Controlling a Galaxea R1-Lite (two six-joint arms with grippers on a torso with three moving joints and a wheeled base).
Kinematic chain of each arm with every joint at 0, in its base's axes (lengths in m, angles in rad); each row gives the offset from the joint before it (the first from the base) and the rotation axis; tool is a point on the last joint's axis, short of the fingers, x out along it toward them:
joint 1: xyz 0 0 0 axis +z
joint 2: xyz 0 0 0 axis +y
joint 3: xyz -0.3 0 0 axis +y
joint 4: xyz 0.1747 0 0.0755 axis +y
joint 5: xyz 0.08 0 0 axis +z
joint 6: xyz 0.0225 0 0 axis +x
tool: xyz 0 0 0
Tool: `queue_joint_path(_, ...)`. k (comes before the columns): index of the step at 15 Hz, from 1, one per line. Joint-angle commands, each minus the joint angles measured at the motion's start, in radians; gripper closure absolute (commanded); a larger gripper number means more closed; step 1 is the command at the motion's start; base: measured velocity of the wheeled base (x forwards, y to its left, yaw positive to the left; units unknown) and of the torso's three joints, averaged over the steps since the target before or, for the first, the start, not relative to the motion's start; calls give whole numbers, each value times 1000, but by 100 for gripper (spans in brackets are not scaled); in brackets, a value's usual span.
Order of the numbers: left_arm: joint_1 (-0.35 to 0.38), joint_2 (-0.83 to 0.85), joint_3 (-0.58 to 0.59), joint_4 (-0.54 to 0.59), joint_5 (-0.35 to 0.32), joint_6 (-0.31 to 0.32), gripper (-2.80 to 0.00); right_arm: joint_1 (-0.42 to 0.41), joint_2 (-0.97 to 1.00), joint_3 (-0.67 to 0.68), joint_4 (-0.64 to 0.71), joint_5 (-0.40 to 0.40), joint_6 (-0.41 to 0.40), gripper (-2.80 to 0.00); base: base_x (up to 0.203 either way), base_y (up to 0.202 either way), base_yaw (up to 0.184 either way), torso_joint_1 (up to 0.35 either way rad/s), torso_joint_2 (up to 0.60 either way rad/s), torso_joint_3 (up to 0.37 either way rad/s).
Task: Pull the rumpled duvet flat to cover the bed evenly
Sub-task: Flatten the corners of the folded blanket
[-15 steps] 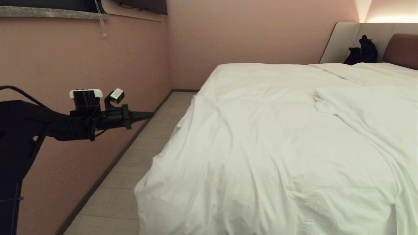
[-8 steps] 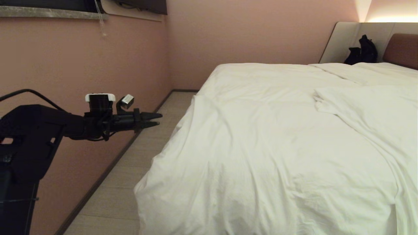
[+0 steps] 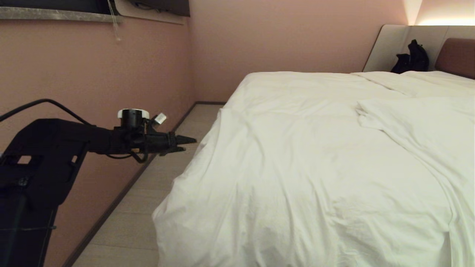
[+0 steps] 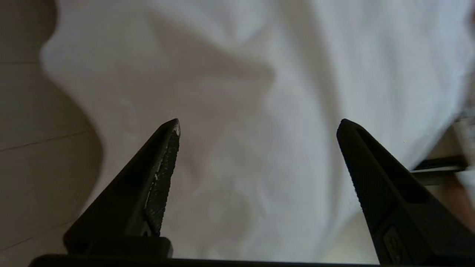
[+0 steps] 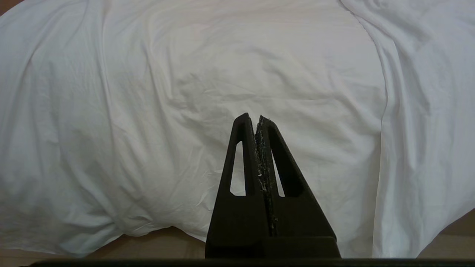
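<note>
Across the wide low bed [image 3: 237, 85] lies the thick, puffy white duvet [image 3: 304, 167], softly wrinkled, its near edge hanging over the foot of the mattress and its side edge draping toward the floor just ahead of the left tool [image 3: 187, 144]. A second layer of white bedding [image 3: 419, 126] is folded over it on the side away from that tool, with a loose edge running diagonally toward the headboard end. The left tool is held out level above the pale wood-plank floor [image 3: 148, 207], near the duvet's draped side but apart from it, its tips pointing at the cloth. Seen from the left wrist, its two black pointed fingers [image 4: 156, 174] stand wide apart with nothing between them, and the white cloth fills the space beyond them. The right tool [image 5: 256, 122] shows only from its own wrist: its two black fingers are pressed together, empty, above the duvet's hanging near edge and clear of it, with a strip of floor below. Beyond the left tool, a pink wall [image 3: 92, 74] runs alongside the floor strip. Farther off at the head of the bed stand the grey side panel [image 3: 389, 44] and the reddish-brown padded headboard [image 3: 458, 55], with a black bag [image 3: 412, 57] propped against the panel.
</note>
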Motion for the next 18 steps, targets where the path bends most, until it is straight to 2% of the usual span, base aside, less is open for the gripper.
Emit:
queue_joint_path(1, -23, 4, -17, 90, 42, 120, -280, 0, 1, 0, 0, 0, 0, 0, 0, 0, 0, 0, 0, 0)
queue_joint_path(5, -23, 4, -33, 95, -21, 129, -280, 0, 1, 0, 0, 0, 0, 0, 0, 0, 0, 0, 0, 0)
queue_joint_path(13, -71, 48, -81, 97, -20, 139, -280, 0, 1, 0, 0, 0, 0, 0, 0, 0, 0, 0, 0, 0)
queue_joint_path(18, -76, 74, -93, 98, -12, 137, -280, 0, 1, 0, 0, 0, 0, 0, 0, 0, 0, 0, 0, 0)
